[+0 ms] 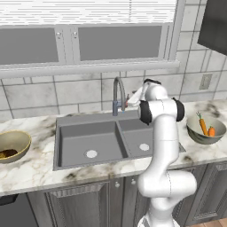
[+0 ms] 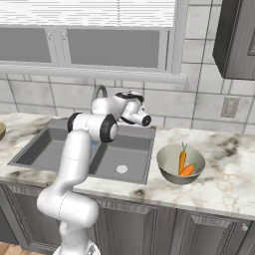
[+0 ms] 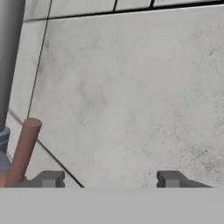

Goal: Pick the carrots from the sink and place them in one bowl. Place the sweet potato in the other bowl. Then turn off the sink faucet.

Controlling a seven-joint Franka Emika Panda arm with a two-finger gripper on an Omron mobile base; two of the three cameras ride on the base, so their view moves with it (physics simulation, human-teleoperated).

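The two carrots [image 2: 183, 163] lie in the grey bowl [image 2: 168, 171] on the marble surface [image 2: 224, 179] right of the sink [image 2: 45, 149]; in the right base view one stands steeply against the far wall with its green top up, and the other lies low beside it, touching it at the bottom, its top pointing up and to the right; the left base view shows them [image 1: 206, 127] leaning the same way in that bowl [image 1: 195, 133]; the sweet potato [image 1: 9, 153] is a dark lump lying low in the tan bowl [image 1: 22, 138] at the far left of the surface, well apart from the sink, its long axis too small to read; both basins hold only their pale drains; the faucet [image 1: 119, 95] rises upright behind the divider, its spout arched forward over the sink; the gripper [image 3: 109, 178] is up at the back wall just right of the faucet, and in the hand view the fingers [image 3: 49, 178] stand wide apart and hold nothing; the red lever [image 3: 24, 151] slants up just beside the left-hand finger in that view, whether touching I cannot tell, with grey wall tile [image 3: 131, 96] facing the hand.
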